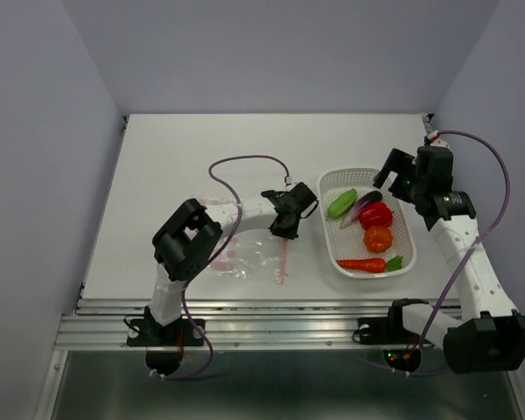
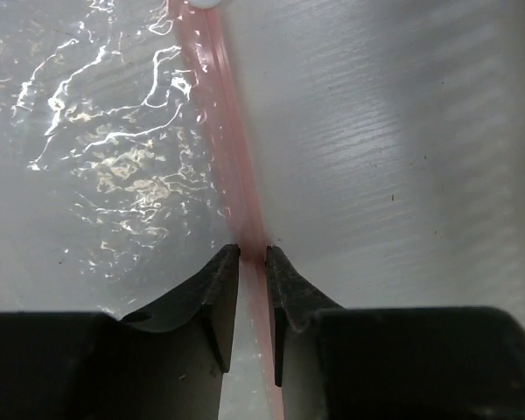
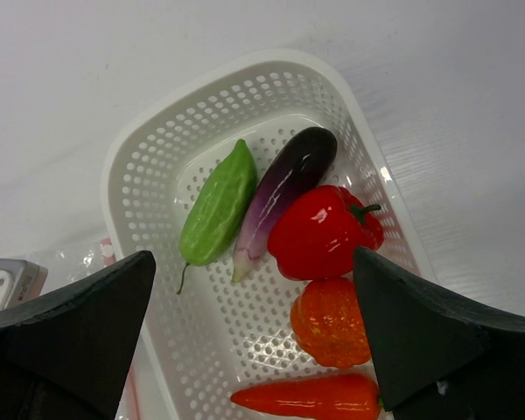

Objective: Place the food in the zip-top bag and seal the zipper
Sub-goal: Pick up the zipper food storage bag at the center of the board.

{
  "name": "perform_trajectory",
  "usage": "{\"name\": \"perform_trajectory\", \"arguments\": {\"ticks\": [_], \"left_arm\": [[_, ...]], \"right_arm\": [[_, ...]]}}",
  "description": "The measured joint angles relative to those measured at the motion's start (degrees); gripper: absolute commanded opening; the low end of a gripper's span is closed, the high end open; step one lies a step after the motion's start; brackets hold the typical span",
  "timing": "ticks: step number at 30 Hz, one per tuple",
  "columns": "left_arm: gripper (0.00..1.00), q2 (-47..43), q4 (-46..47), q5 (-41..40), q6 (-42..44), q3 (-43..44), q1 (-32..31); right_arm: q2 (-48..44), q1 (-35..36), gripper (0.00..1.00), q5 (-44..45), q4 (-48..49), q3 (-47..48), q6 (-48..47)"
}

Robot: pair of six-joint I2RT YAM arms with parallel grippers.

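The clear zip-top bag [image 1: 245, 254] lies flat on the white table; it also shows in the left wrist view [image 2: 114, 157]. Its pink zipper [image 1: 283, 260] runs along the right edge. My left gripper [image 1: 286, 226] is down on that edge. In the left wrist view it [image 2: 252, 249] is nearly closed, with the zipper [image 2: 232, 140] between the fingers. The food lies in the white basket: green pod [image 3: 217, 206], purple eggplant [image 3: 284, 188], red pepper [image 3: 319, 232], orange pumpkin [image 3: 330, 321] and carrot [image 3: 306, 398]. My right gripper [image 3: 253, 254] hangs wide open and empty above them, at the basket's far right [image 1: 394, 179].
The white perforated basket [image 1: 324, 229] stands just right of the bag. Purple cables [image 1: 245, 159] loop over the table behind the left arm and by the right arm [image 1: 499, 175]. A metal rail [image 1: 271, 319] runs along the near edge. Walls close in three sides.
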Motion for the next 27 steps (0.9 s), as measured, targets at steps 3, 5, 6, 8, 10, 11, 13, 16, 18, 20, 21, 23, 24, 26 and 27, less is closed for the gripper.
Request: {"name": "perform_trajectory", "arguments": {"ticks": [3, 5, 6, 8, 10, 11, 13, 16, 18, 20, 21, 23, 24, 26, 27], "left_arm": [[0.15, 0.6, 0.0, 0.2, 0.0, 0.1, 0.0], [0.05, 0.7, -0.1, 0.3, 0.0, 0.3, 0.0], [0.0, 0.7, -0.1, 0.3, -0.1, 0.4, 0.0], [0.0, 0.7, -0.1, 0.3, 0.0, 0.5, 0.0], [0.0, 0.7, -0.1, 0.2, -0.1, 0.5, -0.1], [0.0, 0.7, -0.1, 0.3, -0.1, 0.5, -0.1], [0.0, 0.7, -0.1, 0.2, -0.1, 0.5, -0.1], [0.0, 0.7, 0.0, 0.2, -0.2, 0.5, -0.1], [0.0, 0.4, -0.1, 0.3, -0.5, 0.5, -0.1], [0.0, -0.9, 0.0, 0.3, -0.7, 0.1, -0.1], [0.0, -1.8, -0.1, 0.2, -0.9, 0.0, -0.1], [0.0, -4.7, -0.1, -0.2, -1.4, -0.3, -0.1], [0.0, -7.2, -0.2, -0.5, -1.6, -0.5, -0.1], [0.0, -11.6, -0.1, -1.6, -2.2, -0.5, -0.1], [0.0, -13.7, -0.1, -2.3, -2.4, -0.5, -0.1]], "right_arm": [[0.0, 0.0, 1.0, 0.1, 0.0, 0.0, -0.1], [0.0, 0.0, 1.0, 0.3, 0.0, 0.0, -0.2], [0.0, 0.0, 1.0, 0.3, 0.0, 0.0, -0.2], [0.0, 0.0, 1.0, 0.4, 0.0, 0.0, -0.2], [0.0, 0.0, 1.0, 0.5, 0.0, 0.0, -0.2], [0.0, 0.0, 1.0, 0.5, 0.0, -0.1, -0.2], [-0.1, 0.0, 1.0, 0.5, 0.0, -0.5, -0.2], [-0.1, 0.0, 1.0, 0.2, -0.1, -0.8, -0.7], [-0.3, 0.0, 1.0, -0.7, 0.0, -0.8, -1.3], [-0.6, 0.0, 1.0, -3.2, 0.0, -0.8, -2.1], [-0.7, 0.0, 1.0, -4.5, 0.0, -0.8, -2.6], [-0.9, 0.0, 1.0, -8.2, 0.3, -0.8, -3.3], [-1.1, 0.0, 1.0, -10.7, 0.6, -0.8, -3.7], [-1.3, 0.1, 1.0, -15.5, 1.7, -0.9, -4.1], [-1.4, 0.4, 1.0, -17.6, 2.2, -0.9, -4.2]]}}
